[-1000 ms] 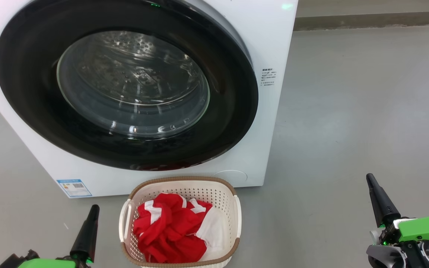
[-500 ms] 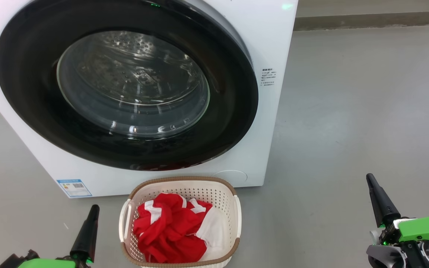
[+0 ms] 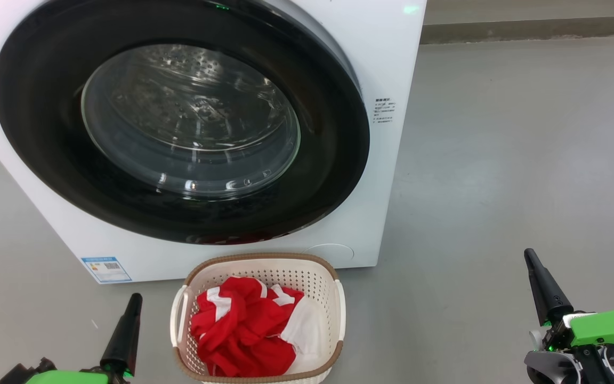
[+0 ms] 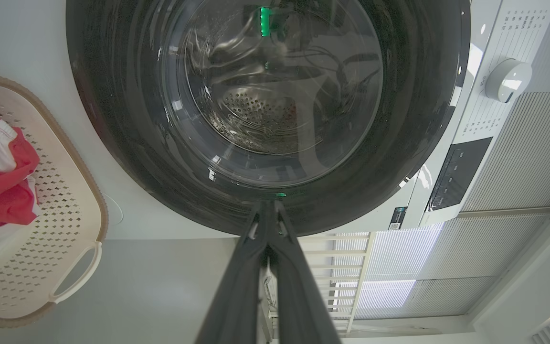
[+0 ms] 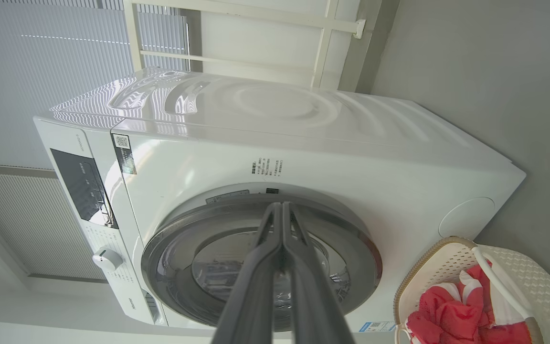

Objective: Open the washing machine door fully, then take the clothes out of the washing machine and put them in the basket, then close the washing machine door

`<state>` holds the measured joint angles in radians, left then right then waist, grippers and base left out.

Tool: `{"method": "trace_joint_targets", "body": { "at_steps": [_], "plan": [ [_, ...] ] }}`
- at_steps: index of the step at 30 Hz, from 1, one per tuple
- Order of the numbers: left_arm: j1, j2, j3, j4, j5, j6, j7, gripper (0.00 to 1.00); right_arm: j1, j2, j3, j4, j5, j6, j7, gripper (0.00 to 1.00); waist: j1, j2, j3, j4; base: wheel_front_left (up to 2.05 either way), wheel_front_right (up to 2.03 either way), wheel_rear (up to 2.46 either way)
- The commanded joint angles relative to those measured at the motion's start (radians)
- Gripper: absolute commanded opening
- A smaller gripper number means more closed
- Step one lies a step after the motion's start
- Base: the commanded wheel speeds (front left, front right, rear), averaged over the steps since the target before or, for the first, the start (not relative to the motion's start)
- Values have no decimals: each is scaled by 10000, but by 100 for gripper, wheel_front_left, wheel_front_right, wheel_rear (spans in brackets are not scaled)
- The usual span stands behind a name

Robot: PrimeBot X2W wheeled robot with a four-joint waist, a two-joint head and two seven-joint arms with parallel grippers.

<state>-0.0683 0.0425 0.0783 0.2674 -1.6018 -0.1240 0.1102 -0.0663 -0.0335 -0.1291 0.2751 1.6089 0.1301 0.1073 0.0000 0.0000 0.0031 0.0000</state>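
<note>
The white washing machine [image 3: 387,64] stands ahead with its black-rimmed round door [image 3: 333,160] lying flush against its front, and bare steel drum shows through the glass. Red and white clothes [image 3: 248,330] lie heaped in the cream basket [image 3: 264,261] on the floor just before the machine. My left gripper [image 3: 134,300] is shut and empty at the lower left, beside the basket. At the lower right my right gripper [image 3: 528,256] is shut and empty, well clear of the machine. Each wrist view shows its own fingers [image 4: 268,224] [image 5: 280,224] pressed together, pointing at the door [image 4: 112,119] [image 5: 179,229].
Grey floor [image 3: 520,149] stretches to the right of the machine up to a dark skirting strip. A control panel with a white knob [image 4: 509,79] sits on the machine's top front. White slatted blinds [image 5: 41,57] and a window frame stand behind it.
</note>
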Motion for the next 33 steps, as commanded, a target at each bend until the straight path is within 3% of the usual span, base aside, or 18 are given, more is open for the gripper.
{"method": "trace_joint_targets", "body": {
  "at_steps": [1,33],
  "plan": [
    [-397,77,355,-225,-68,-67,31,0,-416,-167,157,-303,1,6,56,0,0,0,0,0,0,0,0],
    [-396,77,354,-225,-69,-67,30,0,-416,-167,157,-303,1,6,56,0,0,0,0,0,0,0,0]
  ]
}}
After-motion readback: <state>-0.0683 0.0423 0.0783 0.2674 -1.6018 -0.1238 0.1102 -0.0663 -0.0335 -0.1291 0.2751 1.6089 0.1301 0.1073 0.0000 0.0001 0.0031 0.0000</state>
